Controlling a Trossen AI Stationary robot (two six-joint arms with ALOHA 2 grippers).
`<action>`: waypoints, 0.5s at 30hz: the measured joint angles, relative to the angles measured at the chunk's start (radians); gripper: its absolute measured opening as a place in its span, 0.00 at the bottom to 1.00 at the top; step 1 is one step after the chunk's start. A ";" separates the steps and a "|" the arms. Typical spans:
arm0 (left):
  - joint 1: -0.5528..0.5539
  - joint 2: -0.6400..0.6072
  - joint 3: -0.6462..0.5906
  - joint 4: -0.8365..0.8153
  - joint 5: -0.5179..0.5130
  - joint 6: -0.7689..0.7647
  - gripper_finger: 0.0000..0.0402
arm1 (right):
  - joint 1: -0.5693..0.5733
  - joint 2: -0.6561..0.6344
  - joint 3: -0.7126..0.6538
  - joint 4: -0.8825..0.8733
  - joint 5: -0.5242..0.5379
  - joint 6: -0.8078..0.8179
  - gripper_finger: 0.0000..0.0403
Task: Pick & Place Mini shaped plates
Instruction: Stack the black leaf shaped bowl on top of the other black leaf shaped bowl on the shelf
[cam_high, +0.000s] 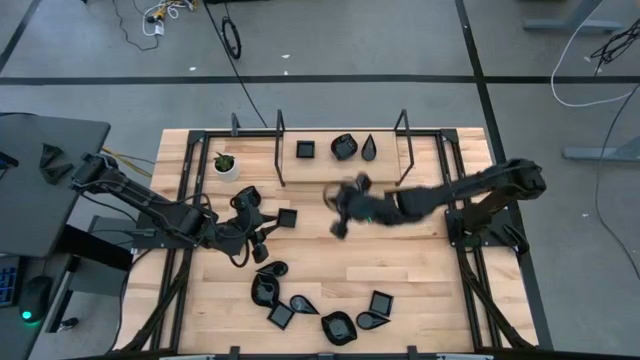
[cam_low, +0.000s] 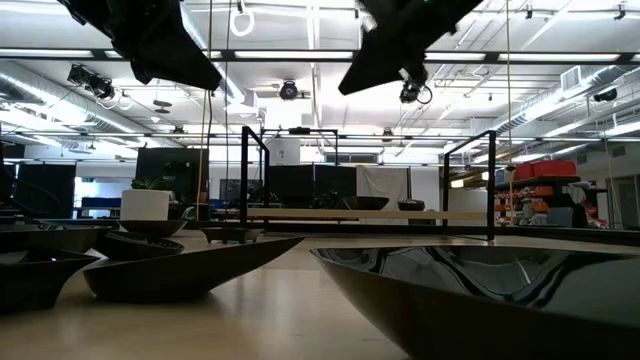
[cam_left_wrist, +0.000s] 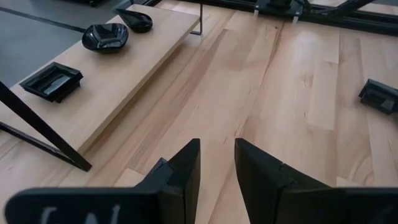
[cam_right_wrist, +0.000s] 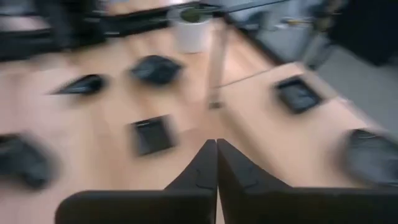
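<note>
On the pale planked wooden counter, glossy black shallow mini plates, square, teardrop and rounded, cluster at six o'clock; three more sit on a raised board at twelve. The right pincer, fingers together and empty, hangs mid-counter. The left pincer, fingers slightly apart and empty, is at nine o'clock, near a square plate.

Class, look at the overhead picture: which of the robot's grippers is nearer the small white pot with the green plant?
The left. The left gripper sits just beside and below the white plant pot, while the right gripper is out at the table's middle, well across from it.
</note>
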 joint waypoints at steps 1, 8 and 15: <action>0.000 0.000 0.000 -0.001 0.000 0.000 0.26 | 0.035 0.000 -0.022 0.029 -0.006 0.020 0.01; 0.001 0.000 0.000 0.003 0.000 -0.001 0.26 | 0.274 0.007 -0.104 0.150 -0.241 0.085 0.12; 0.000 0.000 0.000 0.014 -0.010 -0.001 0.26 | 0.389 0.153 -0.105 0.268 -0.452 0.292 0.30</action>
